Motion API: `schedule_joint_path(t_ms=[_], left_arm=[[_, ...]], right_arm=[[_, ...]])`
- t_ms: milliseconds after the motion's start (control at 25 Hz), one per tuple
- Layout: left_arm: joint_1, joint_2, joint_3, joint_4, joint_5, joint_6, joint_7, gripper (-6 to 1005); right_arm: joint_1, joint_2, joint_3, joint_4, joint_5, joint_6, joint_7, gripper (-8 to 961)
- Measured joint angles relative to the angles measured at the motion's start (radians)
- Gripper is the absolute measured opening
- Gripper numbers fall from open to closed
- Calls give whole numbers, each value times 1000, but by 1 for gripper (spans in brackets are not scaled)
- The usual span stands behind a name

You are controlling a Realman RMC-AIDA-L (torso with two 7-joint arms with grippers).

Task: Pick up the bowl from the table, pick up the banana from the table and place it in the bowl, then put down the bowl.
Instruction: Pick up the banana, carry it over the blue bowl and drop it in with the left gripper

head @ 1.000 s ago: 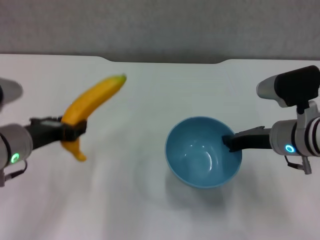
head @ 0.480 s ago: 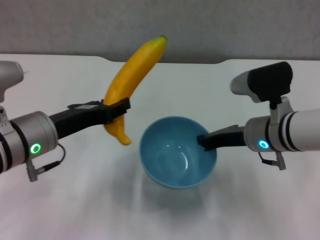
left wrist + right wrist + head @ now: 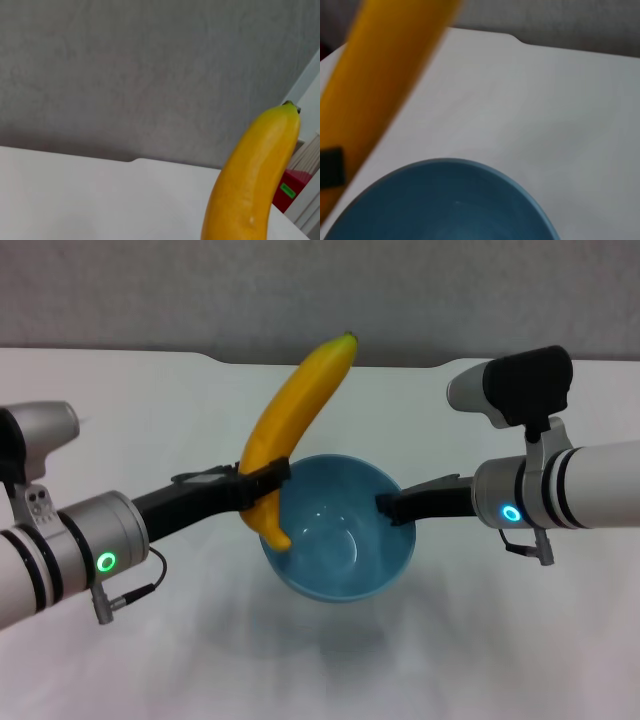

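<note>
the banana (image 3: 290,435) is held in the left gripper (image 3: 268,480), whose fingers are closed narrowly around its lower third. its long axis is steeply tilted: the dark stem tip points up and toward the far edge of the table (image 3: 120,420), near the shallow notch in that edge, while the blunt lower end curves down and hangs just inside the left rim of the bowl (image 3: 338,530). in the head view the lower end is seen overlapping the bowl's opening; whether it touches the inner wall cannot be told.

the bowl is gripped at its right rim by the right gripper (image 3: 388,506), with the fingers clamped on the rim, one inside and one outside as far as can be seen. the bowl is held roughly level, opening upward, over the middle of the table, and a soft shadow is cast on the white surface beneath it toward the near edge.

in the left wrist view the banana (image 3: 252,175) is seen rising with its stem tip uppermost against a grey wall, the table's (image 3: 75,195) far edge behind it. in the right wrist view the banana (image 3: 385,85) is seen slanting across above the blue rim of the bowl (image 3: 450,200), with the table (image 3: 545,110) beyond.
</note>
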State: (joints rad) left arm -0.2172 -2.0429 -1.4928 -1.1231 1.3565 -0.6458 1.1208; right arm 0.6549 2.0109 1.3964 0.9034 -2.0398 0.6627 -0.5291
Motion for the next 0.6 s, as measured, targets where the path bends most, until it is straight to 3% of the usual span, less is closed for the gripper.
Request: schedule_joint_path(t_ms=[400, 600], left_arm=[[15, -4, 61, 68, -280, 9, 296, 528], [11, -1, 111, 77, -341, 17, 373, 529]], right_arm=[[6, 0, 2, -16, 1, 0, 0, 34], [6, -1, 7, -19, 1, 0, -1, 34]])
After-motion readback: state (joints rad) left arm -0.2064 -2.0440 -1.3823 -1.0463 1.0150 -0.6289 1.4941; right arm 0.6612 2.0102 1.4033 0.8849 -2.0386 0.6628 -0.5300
